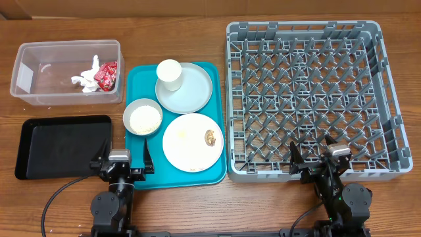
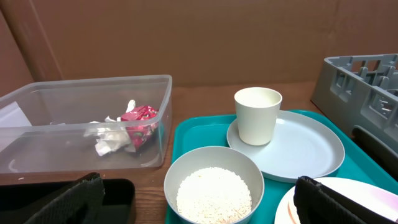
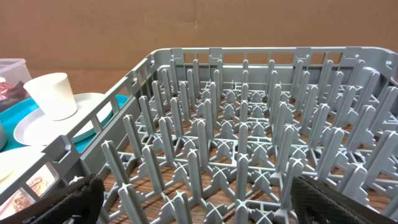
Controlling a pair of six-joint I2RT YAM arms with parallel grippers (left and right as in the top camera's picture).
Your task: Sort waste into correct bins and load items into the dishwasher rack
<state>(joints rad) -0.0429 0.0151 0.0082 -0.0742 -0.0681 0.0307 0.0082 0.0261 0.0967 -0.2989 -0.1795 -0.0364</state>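
- Near the front edge of the surface, the left end effector hovers with its fingers spread wide and nothing between them, over the near-left corner of the teal tray.
- The right end effector is likewise fully apart and empty, at the near wall of the dishwasher rack, which has nothing in it.
- Nothing looks sorted yet. The likely first job is the waste: white rice grains fill the small grey bowl, and a brown scrap lies on the right side of the pale plate.
- To do that well, grip the bowl by its rim and keep it level until it is over a bin, since any tilt on the way would scatter grains across the tray.
- The black tray lies just left of the left arm, a short and unobstructed carry. The clear tub is farther off and already holds a crumpled tissue and a red wrapper.
- The white cup stands upright on the grey plate at the far end of the tray, so take the cup before the plate.
- Edges to mind: the teal tray's raised lip, the bowl touching or nearly touching the pale plate, and the narrow gap between tray and rack.
- Open room lies along the near strip and above the rack — lift high, then cross.
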